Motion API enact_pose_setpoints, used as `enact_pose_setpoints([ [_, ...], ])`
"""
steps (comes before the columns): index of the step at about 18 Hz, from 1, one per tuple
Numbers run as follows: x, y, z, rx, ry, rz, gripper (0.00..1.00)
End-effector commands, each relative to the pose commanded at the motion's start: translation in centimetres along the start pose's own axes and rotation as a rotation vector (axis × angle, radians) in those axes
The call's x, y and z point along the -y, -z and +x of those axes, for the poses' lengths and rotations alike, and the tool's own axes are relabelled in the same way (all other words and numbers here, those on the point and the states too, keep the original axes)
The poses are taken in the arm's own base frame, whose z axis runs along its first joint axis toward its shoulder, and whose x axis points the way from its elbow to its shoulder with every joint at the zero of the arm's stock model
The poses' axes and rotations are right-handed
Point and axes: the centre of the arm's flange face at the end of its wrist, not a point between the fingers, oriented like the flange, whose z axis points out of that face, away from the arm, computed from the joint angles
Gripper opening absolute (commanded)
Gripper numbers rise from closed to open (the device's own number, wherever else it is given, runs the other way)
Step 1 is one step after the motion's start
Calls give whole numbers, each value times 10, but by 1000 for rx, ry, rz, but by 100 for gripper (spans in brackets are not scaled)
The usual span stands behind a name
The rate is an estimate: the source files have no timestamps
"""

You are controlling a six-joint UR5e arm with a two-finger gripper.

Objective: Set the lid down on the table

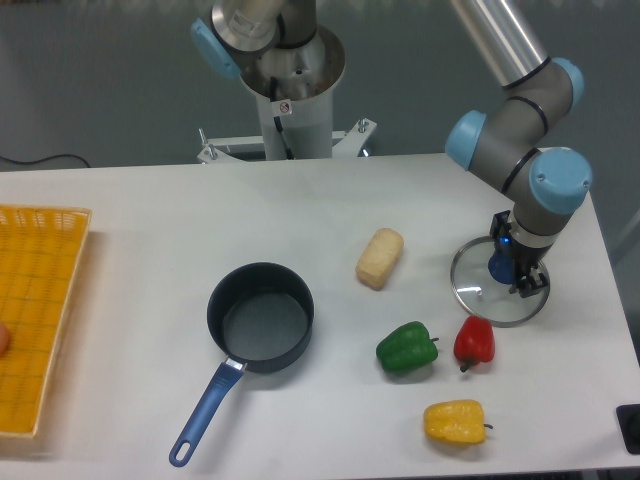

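Note:
The round clear glass lid with a metal rim lies at the right side of the white table, just above the red pepper. Its blue knob sits between the fingers of my gripper, which points straight down and is shut on the knob. Whether the lid rests flat on the table or hangs just above it is not clear. The dark blue saucepan stands uncovered near the table's middle, well left of the lid.
A beige bread roll lies left of the lid. A green pepper, red pepper and yellow pepper sit below it. A yellow mesh tray occupies the left edge. The arm's base stands behind the table.

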Motion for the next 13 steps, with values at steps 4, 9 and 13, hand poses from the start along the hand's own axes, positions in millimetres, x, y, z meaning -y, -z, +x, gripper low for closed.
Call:
enact_pose_setpoints([
  [4, 1, 0, 0, 0, -2, 0, 76],
  [9, 1, 1, -1, 1, -1, -1, 89],
  [13, 1, 1, -1, 2, -1, 1, 95],
])
